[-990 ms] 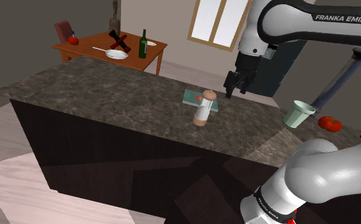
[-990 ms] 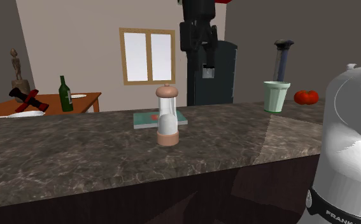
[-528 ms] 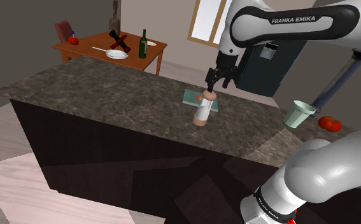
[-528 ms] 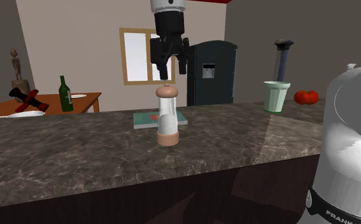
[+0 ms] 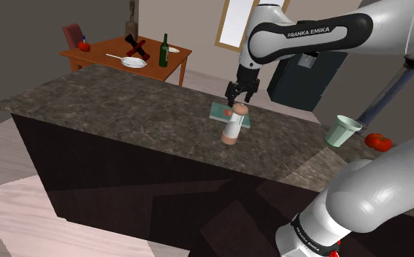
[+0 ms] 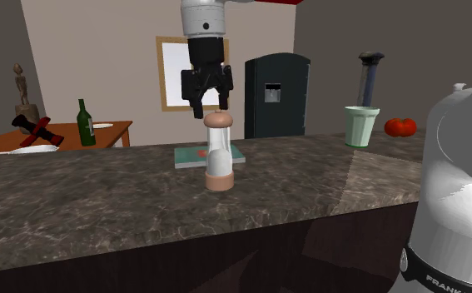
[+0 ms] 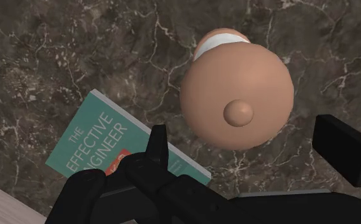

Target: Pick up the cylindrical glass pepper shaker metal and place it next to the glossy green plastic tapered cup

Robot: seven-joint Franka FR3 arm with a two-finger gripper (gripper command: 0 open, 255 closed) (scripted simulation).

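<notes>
Spreading wide, the dark marbled counter [image 5: 125, 102] carries all the things. Above it the black gripper [image 6: 211, 106] hangs with its fingers apart, gripping nothing. A teal book [image 7: 102, 140] lies flat, and just beside it the pepper shaker [image 5: 232, 125] stands upright, its brown cap directly under the gripper. The pale green cup [image 5: 342, 131] stands well apart, toward the shoulder view's right.

Teal book [image 7: 102, 143] lies flat on dark veined counter [image 5: 125, 102]; red tomato [image 5: 378, 142] well apart.

pepper shaker [image 5: 232, 125]: tan cap and base, upright on counter [image 5: 125, 102] | cup [image 5: 342, 131]: pale green, upright, well apart
</notes>
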